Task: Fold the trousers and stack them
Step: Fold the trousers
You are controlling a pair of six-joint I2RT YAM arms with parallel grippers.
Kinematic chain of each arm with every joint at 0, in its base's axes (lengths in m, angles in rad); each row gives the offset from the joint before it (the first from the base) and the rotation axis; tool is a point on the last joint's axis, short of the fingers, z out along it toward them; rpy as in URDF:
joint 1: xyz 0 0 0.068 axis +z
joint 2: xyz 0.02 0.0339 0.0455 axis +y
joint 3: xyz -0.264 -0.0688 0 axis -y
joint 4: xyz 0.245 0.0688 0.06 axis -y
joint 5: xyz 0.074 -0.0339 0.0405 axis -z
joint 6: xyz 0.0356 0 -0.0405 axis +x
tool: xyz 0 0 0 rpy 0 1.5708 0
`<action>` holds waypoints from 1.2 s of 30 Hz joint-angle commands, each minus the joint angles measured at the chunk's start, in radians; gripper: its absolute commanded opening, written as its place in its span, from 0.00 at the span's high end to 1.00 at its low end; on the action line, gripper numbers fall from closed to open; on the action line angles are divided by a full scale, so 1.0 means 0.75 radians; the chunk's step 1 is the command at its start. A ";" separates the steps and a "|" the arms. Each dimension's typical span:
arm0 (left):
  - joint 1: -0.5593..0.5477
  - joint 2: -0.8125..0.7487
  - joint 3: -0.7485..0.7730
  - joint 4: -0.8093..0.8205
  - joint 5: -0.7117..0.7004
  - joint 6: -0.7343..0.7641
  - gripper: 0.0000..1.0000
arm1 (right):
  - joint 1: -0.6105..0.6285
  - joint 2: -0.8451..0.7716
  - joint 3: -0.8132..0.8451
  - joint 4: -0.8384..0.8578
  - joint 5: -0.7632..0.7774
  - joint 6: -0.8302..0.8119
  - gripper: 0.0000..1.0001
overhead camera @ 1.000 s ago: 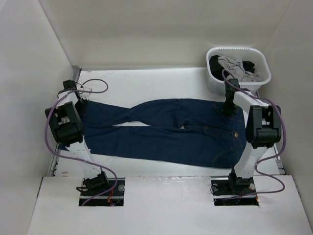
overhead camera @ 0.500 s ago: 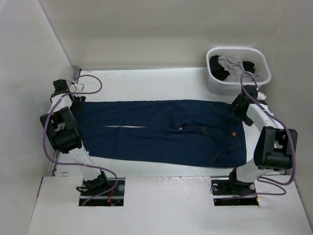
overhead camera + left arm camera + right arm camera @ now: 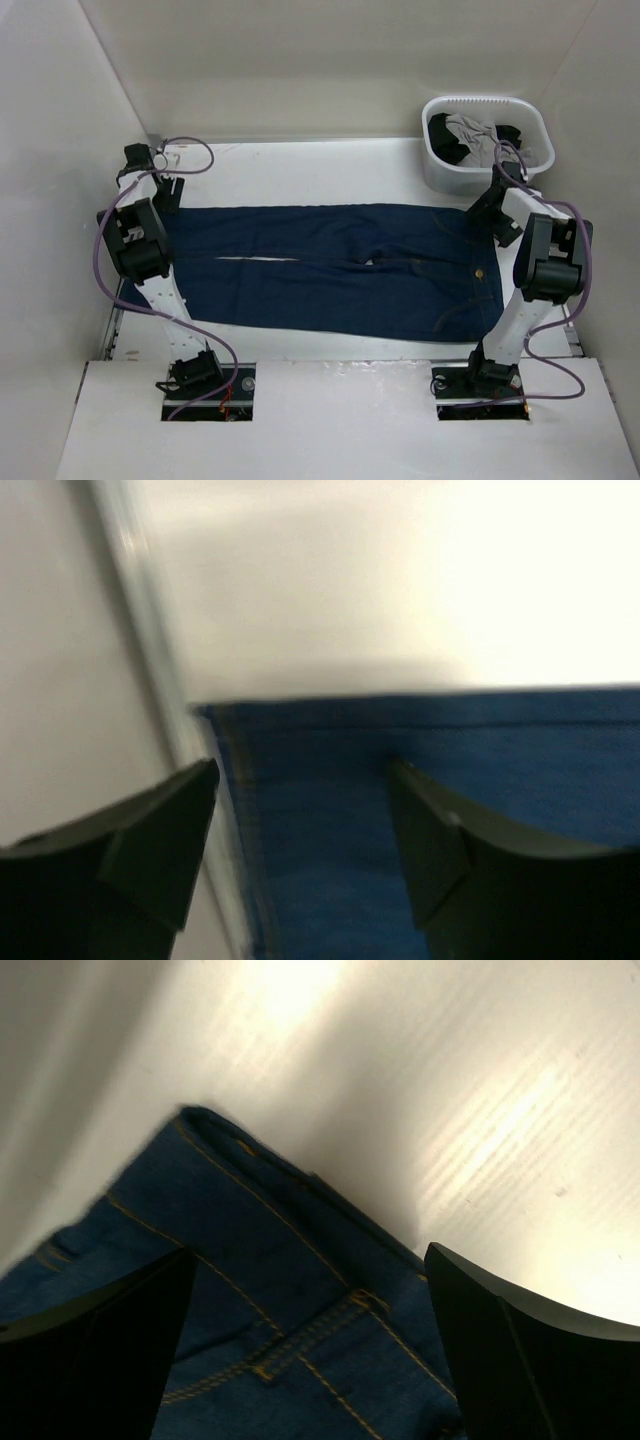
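Note:
The trousers (image 3: 330, 270), dark blue jeans, lie flat across the table, legs to the left and waistband to the right. My left gripper (image 3: 163, 195) hovers at the far corner of the leg hem. In the left wrist view it (image 3: 300, 850) is open, with the hem corner of the trousers (image 3: 420, 750) lying below and nothing pinched. My right gripper (image 3: 492, 207) is over the far waistband corner. The right wrist view shows it (image 3: 310, 1350) wide open above the orange-stitched denim of the trousers (image 3: 250, 1260), which lies loose.
A white basket (image 3: 487, 112) holding grey and black garments stands at the back right, just behind the right arm. White walls enclose the table (image 3: 300, 170) on the left, back and right. The arm bases sit at the near edge.
Both grippers went from shut to open and let go of the jeans. The far leg was pulled straight and now lies flat. The left gripper shifted back and the right one shifted slightly to the right.

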 commanded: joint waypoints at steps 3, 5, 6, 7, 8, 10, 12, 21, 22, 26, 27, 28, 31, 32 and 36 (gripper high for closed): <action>0.030 0.149 0.103 -0.279 -0.130 -0.029 0.38 | 0.013 0.027 0.133 -0.097 -0.001 0.040 0.00; 0.032 0.160 0.099 -0.326 -0.083 -0.019 0.54 | 0.013 0.029 0.121 -0.089 -0.034 0.054 0.00; 0.034 0.154 0.090 -0.329 -0.053 -0.023 0.68 | 0.015 0.031 0.114 -0.085 -0.040 0.067 0.00; 0.034 0.144 0.082 -0.323 -0.030 -0.029 0.79 | 0.015 0.029 0.108 -0.079 -0.050 0.079 0.02; 0.034 0.131 0.074 -0.308 -0.016 -0.035 0.87 | 0.017 0.029 0.104 -0.069 -0.054 0.091 0.07; 0.032 0.097 0.052 -0.272 0.005 -0.038 0.94 | 0.019 0.035 0.100 -0.052 -0.107 0.108 0.16; 0.030 0.054 0.025 -0.231 0.011 -0.025 0.98 | 0.021 0.053 0.088 -0.024 -0.195 0.120 0.30; 0.046 -0.087 -0.010 -0.136 -0.042 0.016 1.00 | 0.053 -0.020 -0.123 0.058 -0.153 0.296 0.00; 0.052 -0.106 -0.024 -0.114 -0.056 0.030 1.00 | 0.060 -0.055 -0.147 0.054 -0.104 0.314 0.00; 0.077 -0.157 -0.079 -0.024 -0.130 0.081 1.00 | 0.074 -0.151 -0.223 0.022 0.056 0.416 0.00; 0.081 -0.161 -0.090 -0.008 -0.152 0.097 1.00 | 0.076 -0.159 -0.229 0.003 0.070 0.457 0.00; 0.087 -0.163 -0.096 0.009 -0.175 0.114 1.00 | 0.084 -0.167 -0.229 -0.019 0.083 0.504 0.00; 0.097 -0.163 -0.112 0.060 -0.236 0.144 1.00 | 0.149 -0.219 -0.207 -0.052 0.130 0.562 0.00; 0.099 -0.165 -0.118 0.068 -0.240 0.157 1.00 | 0.178 -0.247 -0.193 -0.054 0.166 0.550 0.00; 0.091 -0.188 -0.159 0.105 -0.245 0.204 1.00 | 0.207 -0.284 -0.145 -0.097 0.244 0.537 0.00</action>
